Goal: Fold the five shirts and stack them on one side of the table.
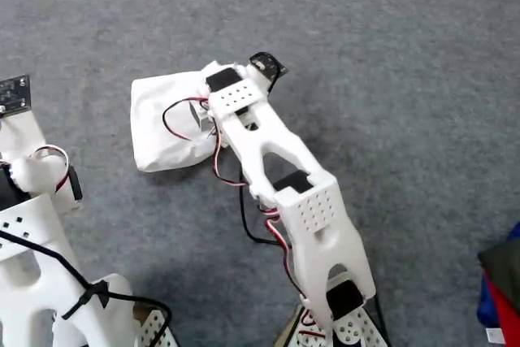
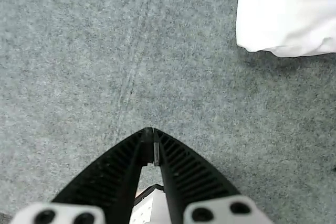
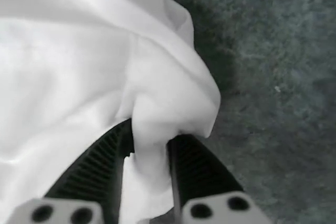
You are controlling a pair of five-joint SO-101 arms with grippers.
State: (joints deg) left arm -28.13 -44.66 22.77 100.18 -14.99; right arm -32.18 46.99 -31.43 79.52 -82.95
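Left arm: parked at the left edge of the table, apart from the white shirt.
Left hand: pressed together, tips touching, nothing in it. It hung over bare grey table with a corner of the shirt nearby.
White shirt: bunched into a rough folded bundle, lying left of the table's middle.
Right hand: was pinching a raised fold of the white shirt, cloth squeezed between both fingers.
Right arm: stretched from the near edge out over the bundle's right side.
Pile of clothes: dark, red and blue stuff poked in at the far right edge, well apart from the shirt.
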